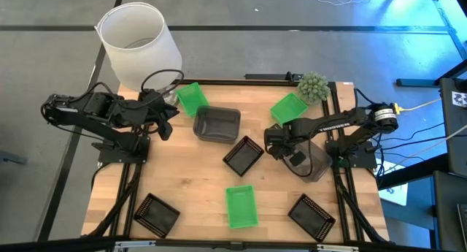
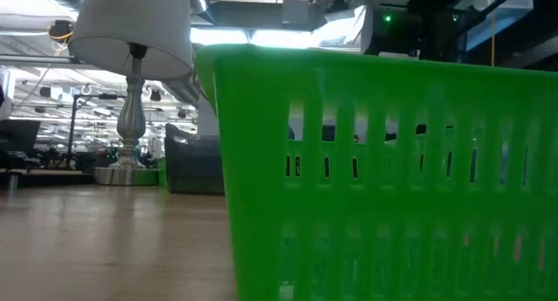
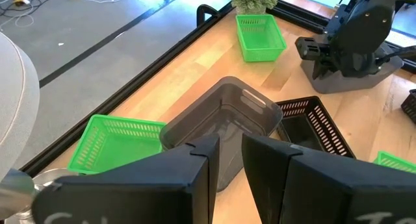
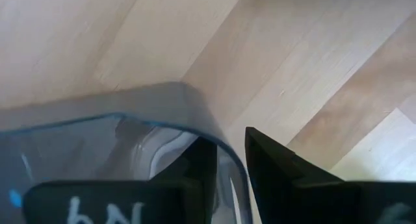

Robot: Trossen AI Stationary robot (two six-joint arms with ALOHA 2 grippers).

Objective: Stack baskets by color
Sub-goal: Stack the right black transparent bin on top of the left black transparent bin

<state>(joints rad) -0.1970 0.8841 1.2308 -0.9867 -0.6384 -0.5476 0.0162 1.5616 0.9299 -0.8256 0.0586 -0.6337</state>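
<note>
A bright green basket [image 2: 384, 170] fills the low view, its slotted wall close against the lens. From above, this same basket [image 1: 241, 206] lies open side up at the near middle of the wooden table [image 1: 182, 179], long axis running near to far. Two black baskets sit at the near edge, one to the left [image 1: 157, 213] and one to the right [image 1: 311, 216], both turned on a diagonal, and a third black basket [image 1: 243, 155] lies diagonally at the centre. Farther back, a smoky grey basket [image 1: 217, 124] rests with its long axis left to right, touching a tilted green basket [image 1: 192, 98] at its far left corner; another green basket [image 1: 289, 108] lies angled at the far right, just beside the small plant [image 1: 312, 85]. The left gripper [image 1: 166, 120] hovers left of the grey basket [image 3: 224, 117], fingers a narrow gap apart and holding nothing [image 3: 231, 146]. The right gripper [image 1: 290, 151] is down at a second grey basket [image 1: 315, 163] on the right side — in its wrist view the fingers are part open around the translucent wall [image 4: 162, 120], one inside, one outside [image 4: 231, 149]. A white lampshade [image 1: 139, 44] stands beyond the far left corner.
</note>
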